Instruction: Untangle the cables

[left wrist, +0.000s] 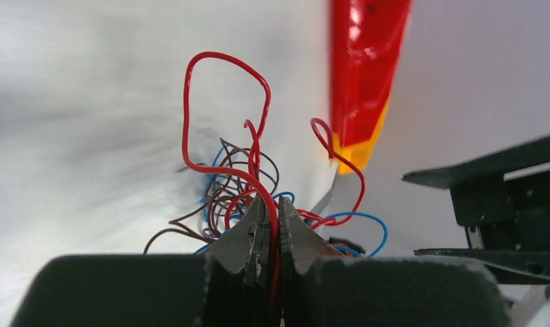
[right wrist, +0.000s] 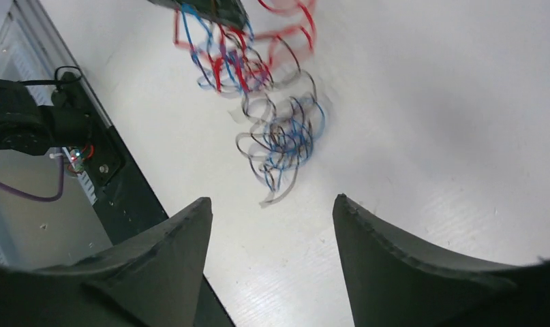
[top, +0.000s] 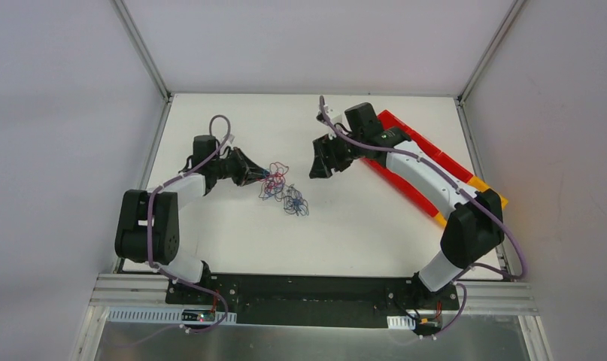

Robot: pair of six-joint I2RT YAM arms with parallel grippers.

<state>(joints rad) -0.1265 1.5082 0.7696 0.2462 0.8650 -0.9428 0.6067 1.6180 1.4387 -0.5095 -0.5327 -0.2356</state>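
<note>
- Top external view: white table [top: 375, 226], cables [top: 283, 189] lying left of its centre.
- They form two joined clumps; the long axis runs diagonally from the left gripper [top: 255, 176] toward your near right.
- The left gripper sits at the far-left end, pinched on a red wire [left wrist: 190, 109] (wrist view shows jaws meeting around it).
- The right gripper [top: 320, 169] hangs spread and empty, just right of the cables.

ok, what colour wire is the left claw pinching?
It's a red wire, clearest in left wrist view.
</note>
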